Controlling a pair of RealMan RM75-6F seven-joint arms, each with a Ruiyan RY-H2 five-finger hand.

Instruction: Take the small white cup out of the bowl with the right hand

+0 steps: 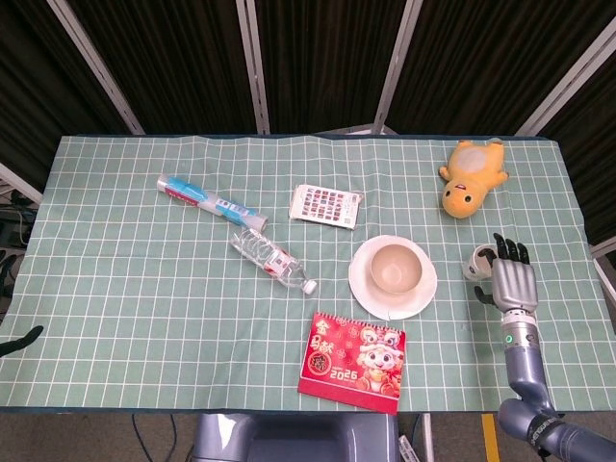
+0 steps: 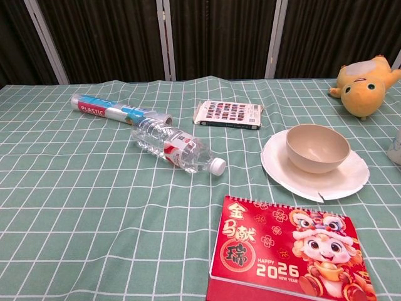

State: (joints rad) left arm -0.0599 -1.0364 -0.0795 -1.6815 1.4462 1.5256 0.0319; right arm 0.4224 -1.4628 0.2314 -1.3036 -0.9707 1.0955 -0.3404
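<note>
The small white cup (image 1: 475, 264) is already out of the bowl (image 1: 400, 269): it sits on the checked tablecloth (image 1: 144, 279) to the right of the bowl and its white plate (image 1: 364, 286), clear of the plate's rim, and it looks tipped over or at least leaning. The chest view catches only a sliver of it at the right edge. The right hand (image 1: 509, 279) is just beside the cup on the side away from the bowl, back of the hand toward the head camera, fingers (image 1: 510, 252) extended upward and spread; whether it touches or holds the cup cannot be told from this angle. The left hand (image 1: 21, 339) is only a dark tip far left of the bowl, over the table's left edge, and its state cannot be told.

Judged by its look, the cup is light, stiff and smooth, probably ceramic or hard plastic, so it would slide or roll at a nudge and could chip if knocked. A hold across its wall near the rim, thumb opposite the fingers, should be surest. The bowl itself is empty.
</note>
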